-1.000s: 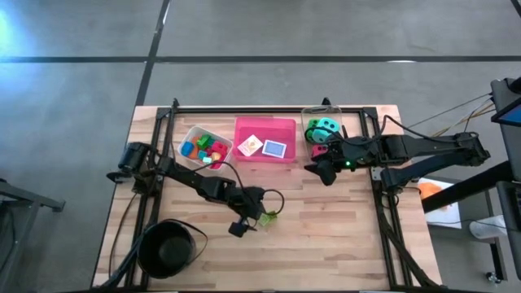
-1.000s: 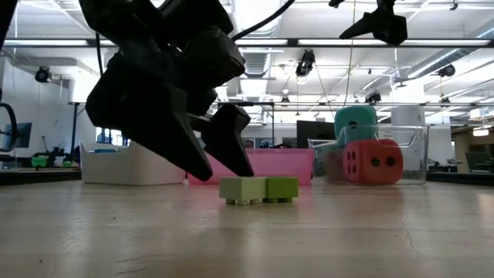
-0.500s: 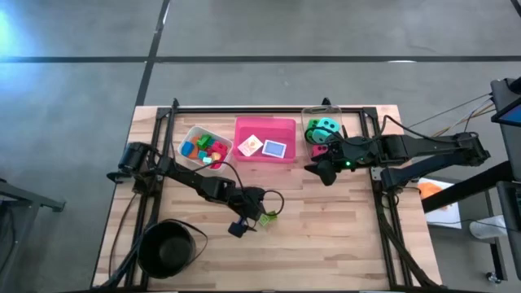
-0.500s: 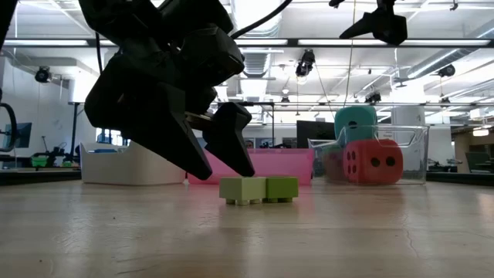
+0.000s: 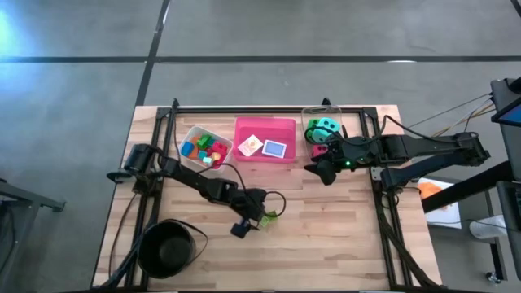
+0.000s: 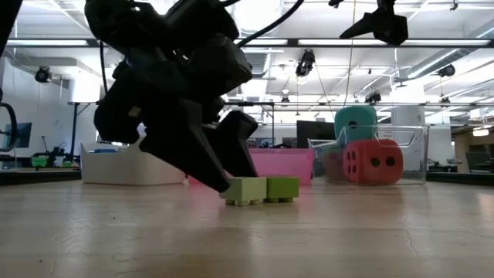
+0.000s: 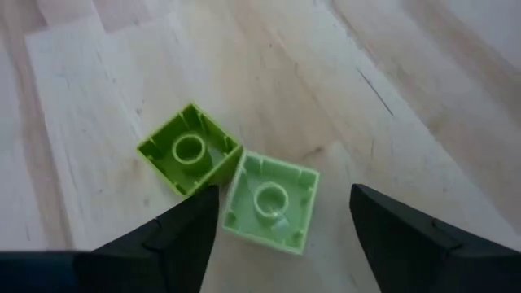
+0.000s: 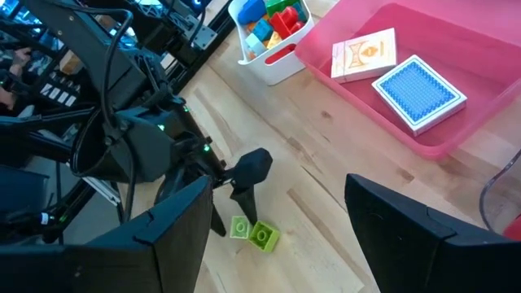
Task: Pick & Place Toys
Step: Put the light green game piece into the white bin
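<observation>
Left wrist view: the left claw (image 7: 277,224), fingers apart, straddles the pale green block (image 7: 269,201), holding nothing.

The tabletop (image 5: 326,236) is seen as pale planked wood, smooth and matt; the two green blocks (image 7: 230,178) are moulded plastic, faintly glossy; the pink tray (image 8: 456,65) is smooth plastic.

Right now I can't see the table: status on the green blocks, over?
Left gripper jaws open, straddling the pale green plastic block. Darker green plastic block touching beside it. Right gripper hovers by the clear tray.
</observation>
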{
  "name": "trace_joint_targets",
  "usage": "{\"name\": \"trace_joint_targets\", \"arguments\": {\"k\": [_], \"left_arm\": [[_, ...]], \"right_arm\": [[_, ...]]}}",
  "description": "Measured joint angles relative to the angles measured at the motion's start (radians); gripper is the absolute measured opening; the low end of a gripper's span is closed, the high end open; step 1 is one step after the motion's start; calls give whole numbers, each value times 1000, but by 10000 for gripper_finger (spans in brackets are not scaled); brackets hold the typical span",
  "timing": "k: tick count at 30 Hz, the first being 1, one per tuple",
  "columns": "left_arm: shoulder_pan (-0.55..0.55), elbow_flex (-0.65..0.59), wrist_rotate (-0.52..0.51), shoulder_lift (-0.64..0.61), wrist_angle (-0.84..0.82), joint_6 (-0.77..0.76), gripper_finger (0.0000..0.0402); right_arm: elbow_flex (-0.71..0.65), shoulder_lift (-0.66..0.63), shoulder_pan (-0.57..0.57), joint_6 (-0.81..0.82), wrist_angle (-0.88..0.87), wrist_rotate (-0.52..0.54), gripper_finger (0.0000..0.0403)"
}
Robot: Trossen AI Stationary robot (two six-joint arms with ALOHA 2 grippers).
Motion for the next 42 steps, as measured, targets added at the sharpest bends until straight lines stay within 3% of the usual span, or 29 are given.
{"name": "trace_joint_targets", "arguments": {"k": [22,34,42], "left_arm": [[-6,-1,0,10,8,33,138],[-6,-1,0,-15,-46,-119,137],[-6,-2,-27,-129,-167,-141,137]], "right_arm": [[0,0,0,0,0,2,271],[0,0,0,3,1,3,271],[1,0,0,-3,1,2,271]]}}
